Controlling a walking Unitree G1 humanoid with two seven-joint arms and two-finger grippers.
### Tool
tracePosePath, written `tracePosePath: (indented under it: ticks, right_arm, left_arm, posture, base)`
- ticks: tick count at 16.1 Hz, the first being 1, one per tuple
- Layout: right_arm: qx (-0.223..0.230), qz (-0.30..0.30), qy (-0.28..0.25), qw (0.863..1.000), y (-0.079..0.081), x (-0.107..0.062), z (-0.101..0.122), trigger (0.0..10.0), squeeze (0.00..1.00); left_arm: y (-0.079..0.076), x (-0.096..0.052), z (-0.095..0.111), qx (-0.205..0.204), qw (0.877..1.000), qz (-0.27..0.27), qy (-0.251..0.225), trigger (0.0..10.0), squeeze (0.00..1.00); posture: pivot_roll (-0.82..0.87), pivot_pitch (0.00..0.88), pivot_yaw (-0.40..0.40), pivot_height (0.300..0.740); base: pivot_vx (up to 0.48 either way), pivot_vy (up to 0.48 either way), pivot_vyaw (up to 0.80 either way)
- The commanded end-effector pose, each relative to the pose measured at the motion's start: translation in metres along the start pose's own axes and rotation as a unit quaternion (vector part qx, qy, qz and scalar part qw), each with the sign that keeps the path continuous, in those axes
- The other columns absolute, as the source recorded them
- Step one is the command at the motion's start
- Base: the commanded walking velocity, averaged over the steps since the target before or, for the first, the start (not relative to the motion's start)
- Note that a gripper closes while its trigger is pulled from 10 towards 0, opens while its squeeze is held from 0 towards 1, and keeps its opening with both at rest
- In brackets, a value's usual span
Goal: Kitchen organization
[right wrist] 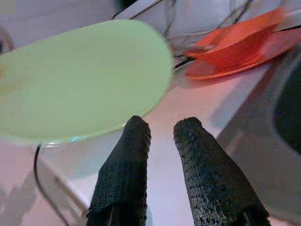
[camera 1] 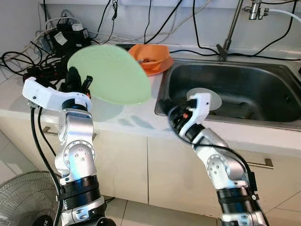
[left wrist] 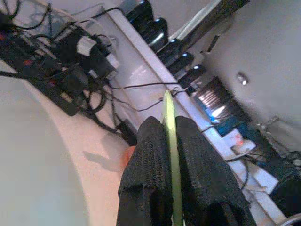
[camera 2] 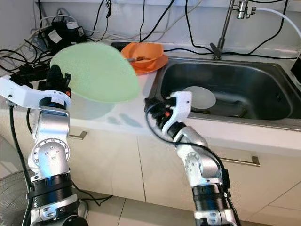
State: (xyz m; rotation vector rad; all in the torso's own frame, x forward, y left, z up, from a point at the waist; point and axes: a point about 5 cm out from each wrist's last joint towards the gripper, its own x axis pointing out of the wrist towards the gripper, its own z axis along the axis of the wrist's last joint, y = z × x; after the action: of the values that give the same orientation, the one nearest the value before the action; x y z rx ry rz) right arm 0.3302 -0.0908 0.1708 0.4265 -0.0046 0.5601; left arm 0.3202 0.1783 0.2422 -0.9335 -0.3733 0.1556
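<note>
A large pale green plate (camera 1: 110,73) hangs tilted above the white counter (camera 1: 127,120), left of the sink. My left gripper (camera 1: 80,82) is shut on its left rim; in the left wrist view the two black fingers (left wrist: 146,155) clamp the thin green edge (left wrist: 168,108). My right gripper (camera 2: 151,106) hovers over the counter's front edge at the sink's left corner and points toward the plate. Its fingers (right wrist: 124,160) stand slightly apart, open, with nothing between them, just short of the green plate (right wrist: 80,80).
Stacked orange dishes (camera 1: 151,57) sit on the counter behind the green plate. The steel sink (camera 1: 263,80) holds a white plate (camera 2: 200,96); a faucet (camera 1: 230,28) rises behind it. Cables and a power strip (camera 1: 56,37) crowd the back left. A fan (camera 1: 23,197) stands on the floor.
</note>
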Motion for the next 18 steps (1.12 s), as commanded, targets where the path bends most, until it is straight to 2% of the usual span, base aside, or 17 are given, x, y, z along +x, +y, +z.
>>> tracePosePath:
  ticks: [1,4,5,6,8,12,13,14,17,18]
  right_arm:
    - [0.019,-0.016,-0.025,0.999,-0.004,0.002,0.009,10.0,0.00]
    - [0.060,-0.054,-0.051,0.995,-0.017,0.001,0.018,10.0,0.00]
    - [0.072,-0.065,-0.058,0.994,-0.022,0.000,0.020,10.0,0.90]
    - [0.085,-0.075,-0.066,0.991,-0.027,0.000,0.022,10.0,1.00]
    - [0.130,-0.092,-0.081,0.984,-0.036,-0.001,0.027,10.0,1.00]
    - [0.165,-0.092,-0.100,0.977,-0.040,-0.003,0.033,10.0,1.00]
    - [0.187,-0.094,-0.111,0.972,-0.042,-0.004,0.037,10.0,0.63]
    - [0.197,-0.092,-0.111,0.970,-0.042,-0.005,0.038,10.0,0.00]
    - [0.206,-0.092,-0.110,0.968,-0.043,-0.006,0.037,10.0,0.00]
    - [0.228,-0.090,-0.112,0.963,-0.042,-0.006,0.036,10.0,0.00]
  left_arm:
    - [-0.019,-0.001,0.007,-0.015,0.999,-0.050,-0.014,10.0,0.00]
    - [-0.026,0.001,0.004,-0.026,0.997,-0.070,-0.005,10.0,0.00]
    - [-0.030,0.002,0.000,-0.032,0.996,-0.083,0.003,10.0,0.00]
    - [-0.034,0.004,-0.005,-0.042,0.994,-0.098,0.016,10.0,0.00]
    - [-0.041,0.007,-0.017,-0.048,0.991,-0.118,0.036,10.0,0.00]
    - [-0.052,0.010,-0.038,-0.056,0.986,-0.143,0.071,10.0,0.00]
    - [-0.058,0.011,-0.045,-0.056,0.984,-0.153,0.078,10.0,0.00]
    - [-0.061,0.012,-0.050,-0.058,0.982,-0.159,0.083,10.0,0.00]
    - [-0.068,0.015,-0.054,-0.069,0.980,-0.168,0.083,10.0,0.00]
    - [-0.069,0.017,-0.055,-0.080,0.979,-0.169,0.085,10.0,0.00]
  posture:
    - [0.07,0.000,0.069,0.740]
    - [0.07,0.000,0.073,0.740]
    - [0.06,0.000,0.075,0.740]
    - [0.06,0.000,0.075,0.740]
    - [0.05,0.000,0.079,0.740]
    - [0.04,0.000,0.078,0.740]
    - [0.04,0.000,0.077,0.740]
    - [0.03,0.000,0.078,0.740]
    - [0.03,0.000,0.079,0.740]
    - [0.03,0.000,0.080,0.740]
  base:
    - [0.000,0.000,0.00]
    - [0.000,0.000,0.00]
    - [0.000,0.000,0.00]
    - [0.000,0.000,0.00]
    - [0.000,0.000,0.00]
    - [0.000,0.000,0.00]
    - [0.000,0.000,0.00]
    - [0.000,0.000,0.00]
    - [0.000,0.000,0.00]
    - [0.000,0.000,0.00]
